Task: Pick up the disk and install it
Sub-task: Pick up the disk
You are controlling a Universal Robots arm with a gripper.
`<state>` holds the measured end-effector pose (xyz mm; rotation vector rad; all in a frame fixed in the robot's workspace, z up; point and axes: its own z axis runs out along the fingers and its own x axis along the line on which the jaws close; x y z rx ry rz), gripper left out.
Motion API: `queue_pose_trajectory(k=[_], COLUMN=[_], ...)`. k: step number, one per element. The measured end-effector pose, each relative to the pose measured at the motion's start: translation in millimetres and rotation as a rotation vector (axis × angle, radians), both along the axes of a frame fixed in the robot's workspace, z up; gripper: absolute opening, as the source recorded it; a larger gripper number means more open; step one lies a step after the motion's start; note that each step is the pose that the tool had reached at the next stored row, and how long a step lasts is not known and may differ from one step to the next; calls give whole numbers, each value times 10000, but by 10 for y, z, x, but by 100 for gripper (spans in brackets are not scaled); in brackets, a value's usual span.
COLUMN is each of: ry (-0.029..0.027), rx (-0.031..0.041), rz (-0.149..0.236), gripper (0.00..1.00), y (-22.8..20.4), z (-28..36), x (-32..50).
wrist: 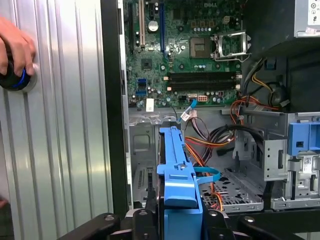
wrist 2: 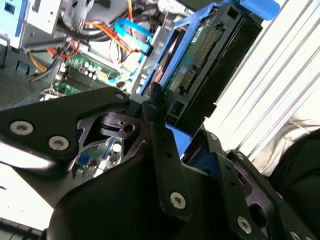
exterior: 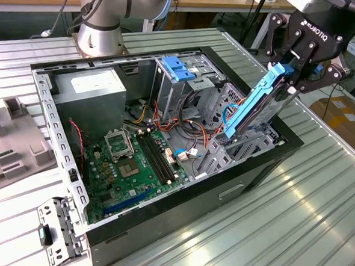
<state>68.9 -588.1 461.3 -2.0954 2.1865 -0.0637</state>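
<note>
The pickup part of the task looks done: the gripper (exterior: 292,81) has its fingers (wrist 2: 162,160) pinching the disk (exterior: 251,110) by its upper end, and the disk is clear of the surface (exterior: 304,237). It hangs tilted over the open computer case (exterior: 221,199), at the corner of the case on the exterior view's right. Its upper end, with the blue rail, stands well above the case rim. Its lower end reaches down to the grey metal drive bay (exterior: 236,152) in that corner.

In the first wrist view the disk's blue rail (wrist: 175,170) lines up with the opening of the bay, and the motherboard (wrist: 185,55) lies farther inside the case. Orange and blue cables (wrist: 207,172) run just beside the disk, inside the case. The second wrist view shows the underside of the disk (wrist 2: 200,65), with its green board and connector facing the camera.

The install part is judged to be under way but unfinished: the disk leans at a steep angle and much of it is outside the case, so it is not yet seated in the bay. Whether its lower edge already touches the bay cannot be told
</note>
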Motion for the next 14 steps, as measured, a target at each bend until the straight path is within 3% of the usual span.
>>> queue_pose_trajectory(k=[1, 7, 14], ry=[-48, -53, -52], rx=[1, 5, 16], rz=[1, -4, -3], gripper=[37, 37, 37], y=[0, 0, 0], z=[0, -37, -37], x=[1, -53, -52])
